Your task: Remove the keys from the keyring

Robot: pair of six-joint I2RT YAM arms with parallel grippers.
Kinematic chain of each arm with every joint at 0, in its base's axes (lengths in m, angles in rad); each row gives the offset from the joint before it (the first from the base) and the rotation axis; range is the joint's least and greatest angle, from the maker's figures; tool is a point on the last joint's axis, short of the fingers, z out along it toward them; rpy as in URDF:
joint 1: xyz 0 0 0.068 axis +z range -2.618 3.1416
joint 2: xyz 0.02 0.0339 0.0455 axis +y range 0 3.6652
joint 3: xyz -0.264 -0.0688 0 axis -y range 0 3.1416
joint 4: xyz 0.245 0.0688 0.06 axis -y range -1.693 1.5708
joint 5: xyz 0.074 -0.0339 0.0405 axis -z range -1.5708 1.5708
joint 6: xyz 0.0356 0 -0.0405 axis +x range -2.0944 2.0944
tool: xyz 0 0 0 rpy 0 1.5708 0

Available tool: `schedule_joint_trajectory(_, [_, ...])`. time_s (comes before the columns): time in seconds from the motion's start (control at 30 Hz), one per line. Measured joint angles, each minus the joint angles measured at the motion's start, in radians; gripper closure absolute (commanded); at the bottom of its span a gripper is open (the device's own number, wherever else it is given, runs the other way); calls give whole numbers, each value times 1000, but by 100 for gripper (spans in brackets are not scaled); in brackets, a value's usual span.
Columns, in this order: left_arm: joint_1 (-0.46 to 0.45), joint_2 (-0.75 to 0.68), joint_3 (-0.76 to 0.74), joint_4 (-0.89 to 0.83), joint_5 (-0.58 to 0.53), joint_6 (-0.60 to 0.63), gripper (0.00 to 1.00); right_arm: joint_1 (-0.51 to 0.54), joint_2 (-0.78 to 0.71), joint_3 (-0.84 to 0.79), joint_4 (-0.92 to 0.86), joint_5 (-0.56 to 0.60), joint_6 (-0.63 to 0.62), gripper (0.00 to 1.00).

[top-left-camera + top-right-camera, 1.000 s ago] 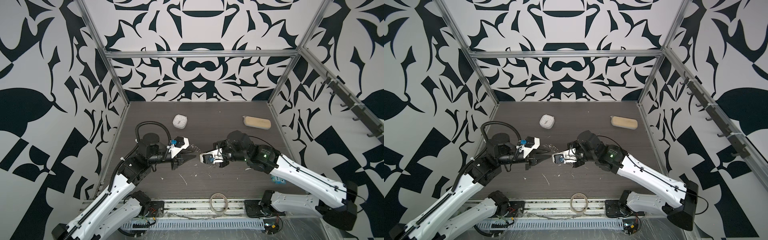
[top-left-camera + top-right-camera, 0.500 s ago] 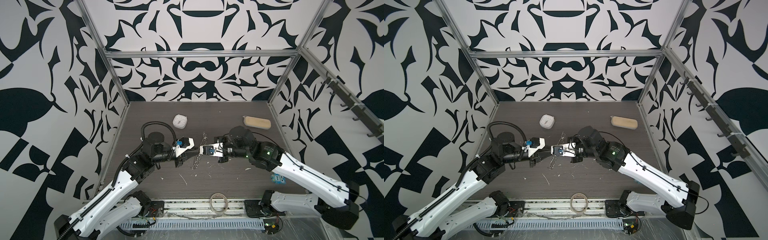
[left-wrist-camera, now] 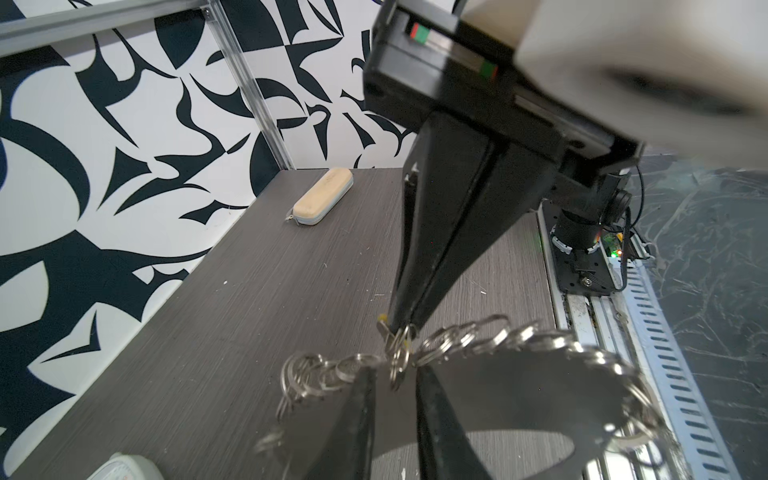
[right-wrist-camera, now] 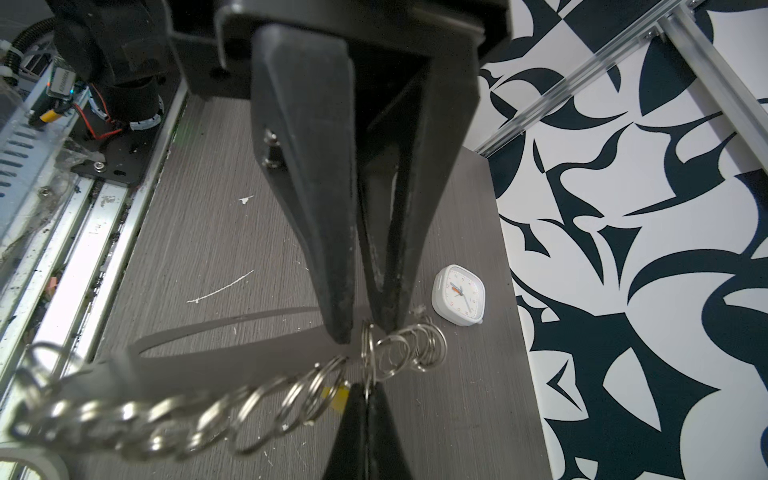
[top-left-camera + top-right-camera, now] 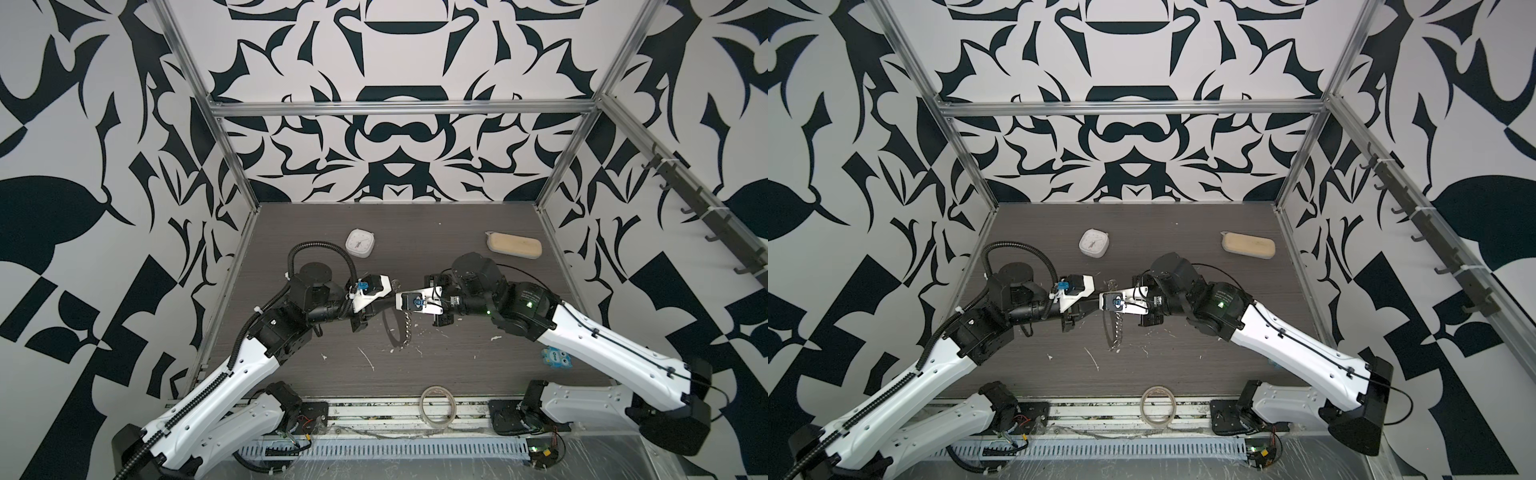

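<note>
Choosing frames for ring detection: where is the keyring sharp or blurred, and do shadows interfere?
Left wrist view: the keyring is sharp mid-frame, blurred toward its nearest links, over its own dark shadow. Right wrist view: links by the clock are crisp, nearer ones smeared. In both top views it is small, a dark loop shadow beside it on the table.

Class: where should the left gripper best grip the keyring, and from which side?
Likely the link standing edge-on beside the yellow key, where the right gripper pinches, coming from opposite it: the keyring sags loose elsewhere but is steadied there.
</note>
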Motion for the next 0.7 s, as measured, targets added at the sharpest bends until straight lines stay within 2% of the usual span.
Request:
schedule_joint_trajectory(0.27, [0, 14, 24, -39, 17, 10, 82, 2, 1, 0, -2, -8, -3, 100])
schedule_joint_trajectory(0.5, [0, 26, 27, -48, 18, 28, 93, 6, 1, 0, -10, -21, -4, 100])
schedule_joint_trajectory(0.6, [0, 46, 38, -53, 23, 39, 93, 6, 1, 0, -21, -22, -4, 100])
schedule_joint_trajectory(0.7, [0, 55, 39, -55, 28, 48, 87, 5, 1, 0, -27, -21, -5, 100])
